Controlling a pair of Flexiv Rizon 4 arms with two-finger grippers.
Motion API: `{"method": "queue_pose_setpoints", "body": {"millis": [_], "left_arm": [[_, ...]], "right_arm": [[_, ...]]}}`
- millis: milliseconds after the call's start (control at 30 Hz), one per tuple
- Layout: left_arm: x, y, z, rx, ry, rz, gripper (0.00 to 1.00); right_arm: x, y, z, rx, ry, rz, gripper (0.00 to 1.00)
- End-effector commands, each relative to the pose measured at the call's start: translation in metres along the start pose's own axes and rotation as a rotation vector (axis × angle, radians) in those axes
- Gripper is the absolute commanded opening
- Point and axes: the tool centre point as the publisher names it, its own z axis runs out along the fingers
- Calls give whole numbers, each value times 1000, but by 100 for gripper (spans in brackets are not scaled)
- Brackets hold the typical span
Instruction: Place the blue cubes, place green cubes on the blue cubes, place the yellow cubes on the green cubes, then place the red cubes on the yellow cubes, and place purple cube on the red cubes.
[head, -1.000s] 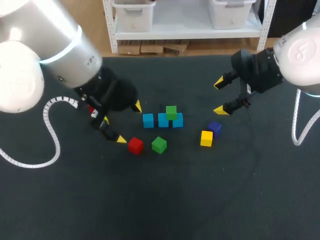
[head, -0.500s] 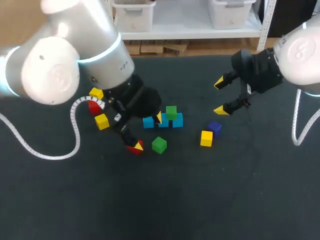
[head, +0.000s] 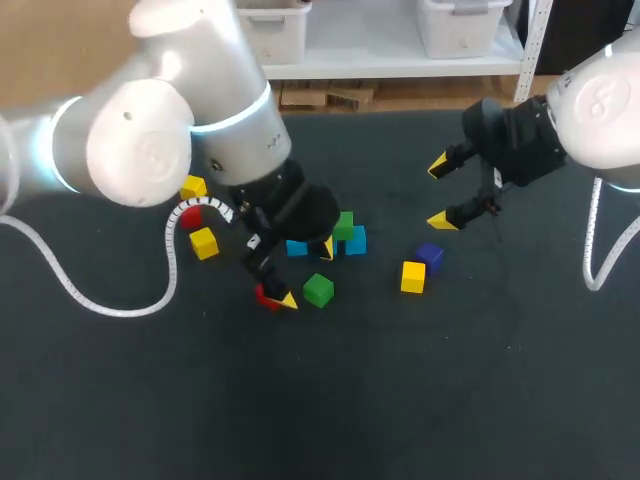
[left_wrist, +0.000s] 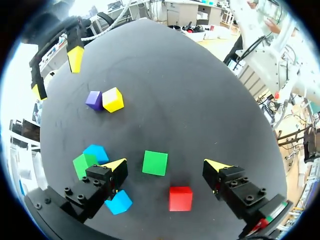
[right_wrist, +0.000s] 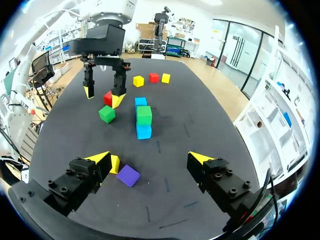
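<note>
1. The left jaws gape wide and hold nothing. The loose green cube sits in line between their tips, with the red cube closer to the wrist.
2. The blue cubes lie just beside one finger.
3. The right jaws, open and empty, hang well apart.

No lettering, number, label or sign can be read anywhere from where I stand.
</note>
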Motion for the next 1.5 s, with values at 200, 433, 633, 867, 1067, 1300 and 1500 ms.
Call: {"method": "queue_pose_setpoints", "body": {"millis": [200, 433, 633, 867, 1067, 1300, 1500], "left_arm": [[9, 8, 11, 24, 5, -9, 100], [13, 9, 15, 27, 5, -12, 53], [13, 10, 20, 35, 3, -5, 56], [10, 11, 24, 42, -1, 3, 66], [9, 14, 25, 40, -9, 7, 52], [7, 15, 28, 42, -13, 11, 53], [4, 18, 30, 36, -22, 9, 45]], "right_arm": [[1, 0, 0, -1, -4, -1, 100], [1, 0, 0, -1, -4, -1, 100], [1, 0, 0, -1, -4, -1, 100], [1, 0, 0, -1, -4, -1, 100], [1, 0, 0, -1, -4, -1, 100], [1, 0, 0, -1, -4, -1, 100], [1, 0, 0, -1, -4, -1, 100]]}}
